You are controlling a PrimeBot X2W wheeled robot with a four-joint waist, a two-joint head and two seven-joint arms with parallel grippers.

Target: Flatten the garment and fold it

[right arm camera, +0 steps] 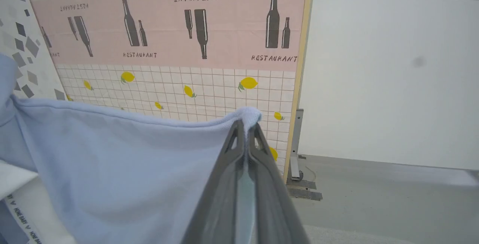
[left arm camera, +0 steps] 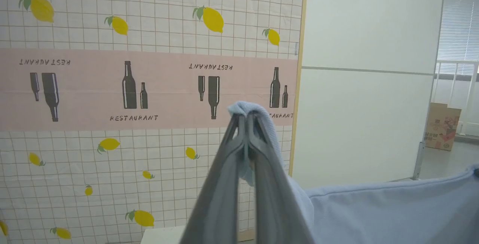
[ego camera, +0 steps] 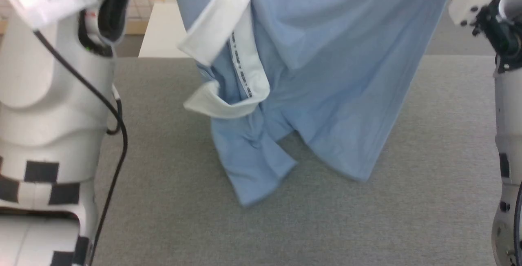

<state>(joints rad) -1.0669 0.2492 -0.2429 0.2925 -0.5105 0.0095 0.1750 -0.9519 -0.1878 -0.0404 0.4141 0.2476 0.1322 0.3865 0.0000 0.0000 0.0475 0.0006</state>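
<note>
**Garment hung over the worktop**

Head view: the grey worktop (ego camera: pixel 428 176) lies open either side of the light blue garment (ego camera: pixel 326 74), whose lowest folds hang in the air above it, white collar (ego camera: pixel 220 25) hanging above. Wrist views: left gripper (left arm camera: pixel 246 118) and right gripper (right arm camera: pixel 247 124) each clamp the garment's top edge.

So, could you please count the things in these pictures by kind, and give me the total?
garment: 1
grippers, the left gripper and the right gripper, each shut on the garment: 2
table: 1
cardboard box: 1
Total: 5
</note>
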